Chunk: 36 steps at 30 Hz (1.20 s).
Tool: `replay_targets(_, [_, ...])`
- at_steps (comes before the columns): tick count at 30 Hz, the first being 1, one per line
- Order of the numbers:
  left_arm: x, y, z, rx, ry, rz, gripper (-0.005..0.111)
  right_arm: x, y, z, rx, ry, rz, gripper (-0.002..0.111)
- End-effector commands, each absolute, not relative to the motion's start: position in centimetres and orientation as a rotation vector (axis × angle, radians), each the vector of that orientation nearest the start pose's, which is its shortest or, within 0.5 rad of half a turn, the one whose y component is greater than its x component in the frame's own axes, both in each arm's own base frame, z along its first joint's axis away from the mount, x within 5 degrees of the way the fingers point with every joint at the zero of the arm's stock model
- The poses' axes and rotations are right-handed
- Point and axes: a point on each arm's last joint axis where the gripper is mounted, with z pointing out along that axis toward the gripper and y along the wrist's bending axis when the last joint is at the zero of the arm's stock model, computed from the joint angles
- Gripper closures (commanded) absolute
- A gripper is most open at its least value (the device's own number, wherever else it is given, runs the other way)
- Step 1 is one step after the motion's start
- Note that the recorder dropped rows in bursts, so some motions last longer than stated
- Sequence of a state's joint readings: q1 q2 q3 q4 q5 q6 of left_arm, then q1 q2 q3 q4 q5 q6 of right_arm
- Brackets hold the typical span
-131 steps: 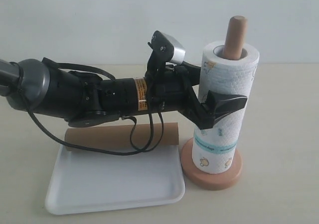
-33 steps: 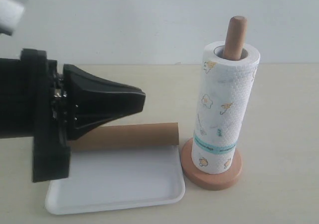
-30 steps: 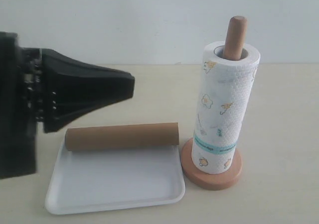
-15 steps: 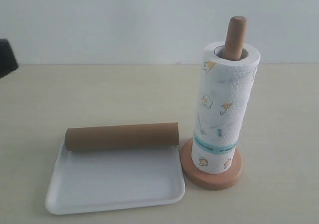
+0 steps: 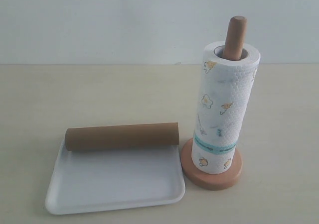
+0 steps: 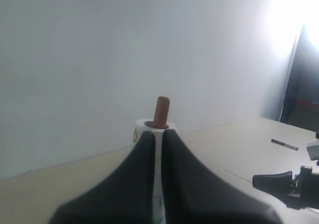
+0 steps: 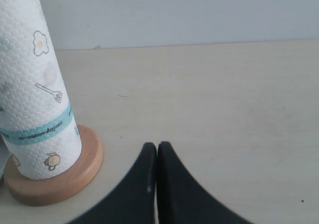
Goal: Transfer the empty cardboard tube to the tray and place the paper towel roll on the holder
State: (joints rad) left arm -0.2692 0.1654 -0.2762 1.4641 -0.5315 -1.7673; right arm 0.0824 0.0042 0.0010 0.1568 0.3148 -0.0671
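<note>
The empty cardboard tube (image 5: 122,137) lies on its side across the far edge of the white tray (image 5: 114,186). To its right the paper towel roll (image 5: 225,109) stands upright on the holder (image 5: 215,178), the dowel tip poking out of its top. Neither arm shows in the exterior view. In the left wrist view my left gripper (image 6: 158,134) is shut and empty, far from the roll (image 6: 141,126) and dowel (image 6: 161,112). My right gripper (image 7: 157,147) is shut and empty above bare table, beside the roll (image 7: 35,84) and holder base (image 7: 75,176).
A plain white wall stands behind the beige table. The left wrist view shows a black mechanical part (image 6: 284,183) low over the table, a small dark stick (image 6: 284,144) lying on it, and a dark upright edge (image 6: 305,84) beyond.
My left arm, earlier with its fingers spread at the roll, has drawn back leftward and left the exterior view. Tube, tray, roll and holder have not moved.
</note>
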Motion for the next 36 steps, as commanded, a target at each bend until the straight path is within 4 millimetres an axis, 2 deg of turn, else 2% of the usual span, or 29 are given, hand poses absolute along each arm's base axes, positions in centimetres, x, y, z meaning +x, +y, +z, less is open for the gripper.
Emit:
replay_targets(1, [3.2,-5.3,30.2,0.333,1.306,-0.889,0.103,5.4,0.8,18.6,-0.034,1.788,0.153,0.108])
replay_targets(10, [3.2,-5.0,30.8,0.235,1.254,-0.978,0.103,5.4,0.8,18.5,-0.035,1.794,0.153,0.108])
replay_targets(15, [3.7,-4.0,31.2,-0.081,1.193,-1.235,0.103,5.4,0.8,18.5,-0.035,1.794,0.153,0.108])
replay_targets(19, [4.3,-3.2,30.4,-0.338,1.126,-1.45,0.103,5.4,0.8,18.5,-0.035,1.794,0.153,0.108])
replay_targets(22, [4.7,-2.7,29.6,-0.463,1.092,-1.51,0.103,5.4,0.8,18.5,-0.035,1.794,0.153,0.108])
replay_targets(25, [4.6,-2.3,29.5,-0.411,1.058,-1.38,0.103,5.4,0.8,18.5,-0.035,1.794,0.153,0.108])
replay_targets(30, [3.5,-1.5,29.3,-0.158,1.008,-0.888,0.103,5.4,0.8,18.5,-0.035,1.794,0.153,0.108])
replay_targets(36, [4.1,-0.9,27.0,-0.188,1.164,-0.695,0.103,5.4,0.8,18.5,-0.035,1.794,0.153,0.108])
